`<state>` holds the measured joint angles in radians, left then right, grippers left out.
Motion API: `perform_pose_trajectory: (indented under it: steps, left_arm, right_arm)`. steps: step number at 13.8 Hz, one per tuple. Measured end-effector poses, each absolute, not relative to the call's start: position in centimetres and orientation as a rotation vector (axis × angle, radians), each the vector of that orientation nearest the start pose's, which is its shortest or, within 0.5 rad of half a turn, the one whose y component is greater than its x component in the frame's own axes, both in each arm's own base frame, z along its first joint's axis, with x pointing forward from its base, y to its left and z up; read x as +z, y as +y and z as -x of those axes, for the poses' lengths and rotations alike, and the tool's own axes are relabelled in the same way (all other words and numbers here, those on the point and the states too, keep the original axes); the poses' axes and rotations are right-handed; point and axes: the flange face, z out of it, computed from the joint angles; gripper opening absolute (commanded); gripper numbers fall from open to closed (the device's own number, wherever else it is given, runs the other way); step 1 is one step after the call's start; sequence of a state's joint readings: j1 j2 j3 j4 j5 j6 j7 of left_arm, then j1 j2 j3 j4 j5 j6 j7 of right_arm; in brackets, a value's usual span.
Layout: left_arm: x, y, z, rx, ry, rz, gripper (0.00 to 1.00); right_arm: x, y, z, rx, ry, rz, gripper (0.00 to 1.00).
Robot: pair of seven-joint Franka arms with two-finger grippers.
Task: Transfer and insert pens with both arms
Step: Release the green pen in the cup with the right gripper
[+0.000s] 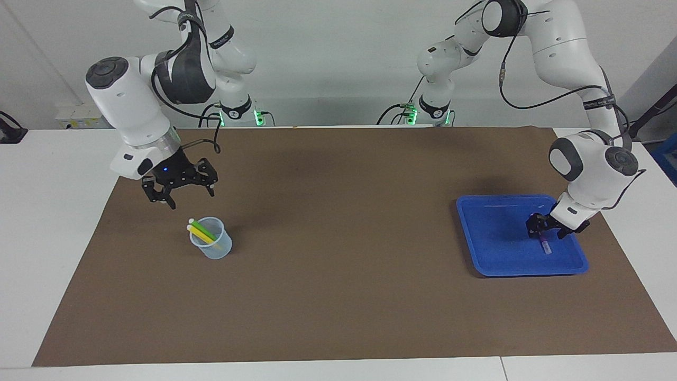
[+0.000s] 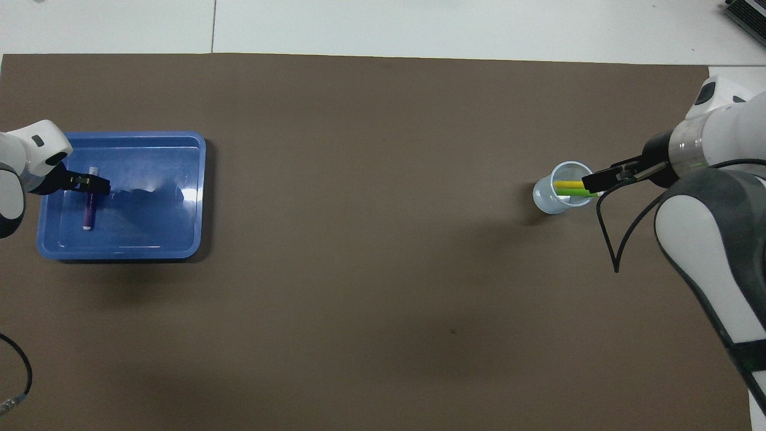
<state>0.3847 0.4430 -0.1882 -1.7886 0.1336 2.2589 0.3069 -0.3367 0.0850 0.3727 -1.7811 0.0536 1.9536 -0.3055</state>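
Pens split between cup and tray

Yellow pen [image 1: 199, 233] and green pen [image 1: 203, 228] lean inside the clear cup [image 1: 212, 250]; purple pen [image 1: 544, 245] lies flat in the blue tray [image 1: 494, 248].

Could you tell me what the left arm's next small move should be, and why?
Probably finish closing: the left gripper is still open around the purple pen, which lies in the blue tray, while the yellow pen and green pen already stand in the cup.

Open brown-covered tabletop [image 1: 338, 238] between clear plastic cup [image 1: 211, 246] and shallow blue plastic tray [image 1: 492, 264] — unobstructed for a tool.
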Motion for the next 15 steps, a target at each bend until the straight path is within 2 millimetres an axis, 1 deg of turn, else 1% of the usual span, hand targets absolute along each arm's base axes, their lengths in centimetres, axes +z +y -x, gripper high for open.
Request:
perform_pose_trajectory:
  steps: [2,5,6,8,10,13,14,15]
  left_arm:
    - [30.8,14.1,-63.7,-0.033,0.270,3.100,0.90]
    - [30.4,14.0,-63.4,-0.017,0.270,3.104,0.88]
    - [30.3,14.0,-63.4,-0.015,0.270,3.104,0.88]
    - [30.2,14.0,-63.3,-0.013,0.270,3.105,0.81]
    - [30.2,14.0,-63.3,-0.012,0.270,3.105,0.80]
    - [30.2,14.0,-63.3,-0.012,0.269,3.105,0.78]
    - [30.2,14.0,-63.3,-0.012,0.269,3.105,0.75]
    - [30.2,14.1,-63.3,-0.012,0.268,3.105,0.70]
  right_arm:
    - [53.6,1.8,-59.4,-0.138,-0.491,3.030,1.00]
    - [57.8,1.2,-58.2,-0.157,-0.478,3.049,1.00]
    - [58.8,1.0,-57.7,-0.176,-0.471,3.057,1.00]
    - [59.5,1.5,-57.4,-0.193,-0.466,3.045,1.00]
    - [59.5,3.2,-57.3,-0.190,-0.381,3.002,1.00]
    - [59.5,7.8,-56.9,-0.165,-0.222,2.984,1.00]
    - [59.5,9.2,-56.7,-0.158,-0.202,2.983,1.00]
    - [59.5,10.1,-56.5,-0.153,-0.190,2.982,1.00]
